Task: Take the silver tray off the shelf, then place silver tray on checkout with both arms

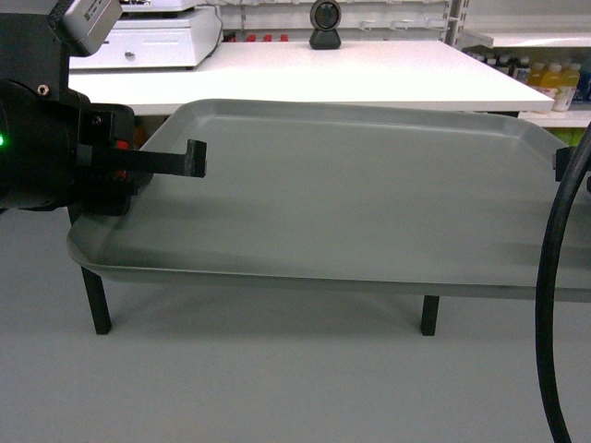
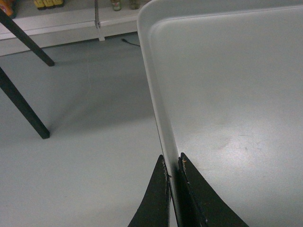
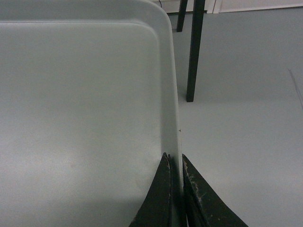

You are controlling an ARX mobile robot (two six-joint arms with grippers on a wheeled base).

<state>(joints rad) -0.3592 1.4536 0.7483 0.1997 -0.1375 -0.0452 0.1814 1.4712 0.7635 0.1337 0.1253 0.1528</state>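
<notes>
Both grippers, left (image 2: 174,189) and right (image 3: 176,189), clamp the tray (image 1: 351,194) rims, carrying it; next, lift it forward over the far checkout (image 1: 369,78).

both grippers' fingers (image 2: 161,198) (image 3: 163,198) pinched closed, left (image 2: 173,163) and right (image 3: 175,161).

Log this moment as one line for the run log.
stage: carrying | silver tray: off shelf, in air before checkout | left gripper: shut on rim | right gripper: shut on rim
</notes>
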